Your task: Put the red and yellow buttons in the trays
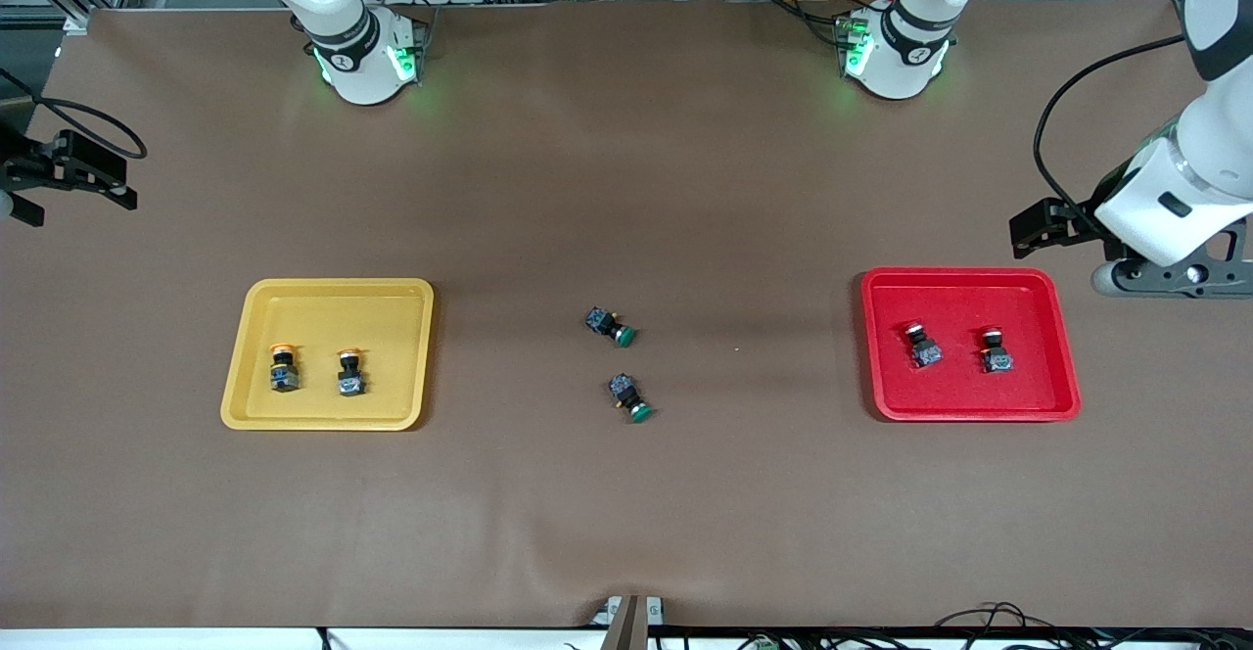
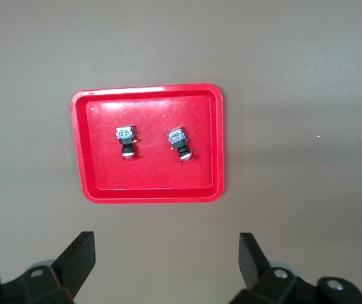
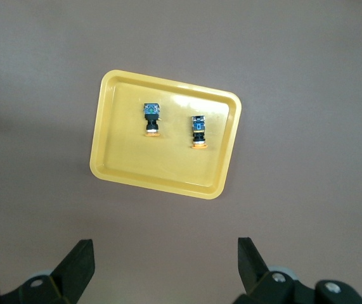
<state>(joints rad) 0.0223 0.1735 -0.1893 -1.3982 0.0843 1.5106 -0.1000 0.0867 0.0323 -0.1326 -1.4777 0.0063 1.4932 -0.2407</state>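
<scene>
Two buttons with yellow-orange caps (image 1: pixel 284 368) (image 1: pixel 350 374) stand in the yellow tray (image 1: pixel 323 302), toward the right arm's end of the table. Two red-capped buttons (image 1: pixel 922 345) (image 1: pixel 997 349) sit in the red tray (image 1: pixel 964 298), toward the left arm's end. My left gripper (image 2: pixel 167 253) hangs open and empty over bare table beside the red tray (image 2: pixel 149 190). My right gripper (image 3: pixel 166 256) is likewise open and empty, high over bare table beside the yellow tray (image 3: pixel 104 158). Both arms are drawn back to the table's ends.
Two green-capped buttons (image 1: pixel 610 326) (image 1: pixel 628 396) lie on their sides on the brown table mat (image 1: pixel 626 190), midway between the trays. Cables run along the table's edge nearest the front camera.
</scene>
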